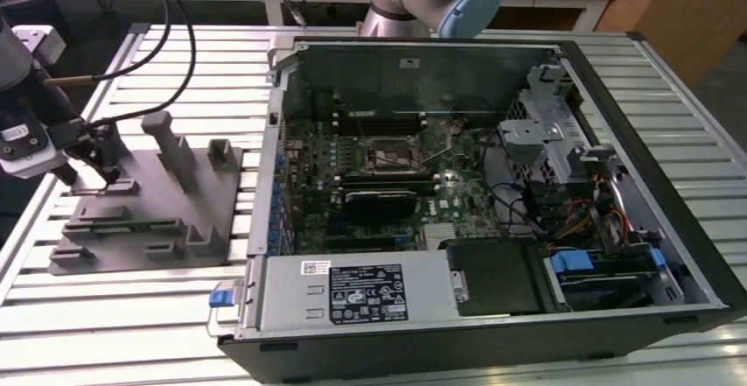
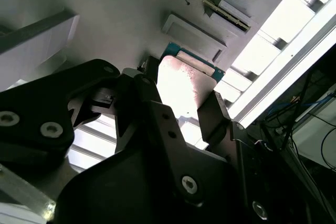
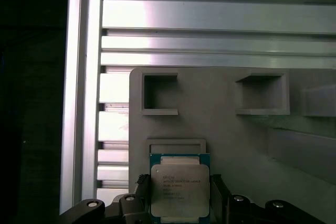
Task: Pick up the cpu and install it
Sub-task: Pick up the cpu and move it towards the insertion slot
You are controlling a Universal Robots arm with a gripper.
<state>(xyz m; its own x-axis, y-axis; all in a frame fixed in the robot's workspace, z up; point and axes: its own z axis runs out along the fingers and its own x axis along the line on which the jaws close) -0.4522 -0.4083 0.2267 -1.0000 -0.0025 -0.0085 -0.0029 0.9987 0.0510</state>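
Observation:
The cpu [image 3: 179,190], a small square chip with a silvery top and green edge, sits between my two black fingers [image 3: 140,186] over the grey fixture [image 3: 236,145], just below a shallow framed recess. In the second wrist view its shiny top [image 2: 181,85] fills the gap between the fingers, which press against its sides. My gripper [image 1: 100,176] is low over the grey fixture [image 1: 140,220] at the exterior view's left, shut on the cpu. The motherboard socket [image 1: 391,152] lies inside the open computer case, far to the right of the gripper.
The open black computer case [image 1: 653,167] takes up the middle and right of the slatted aluminium table [image 1: 152,316]. Upright grey posts [image 1: 170,145] rise from the fixture beside the gripper. Black cables [image 1: 175,27] hang above the fixture.

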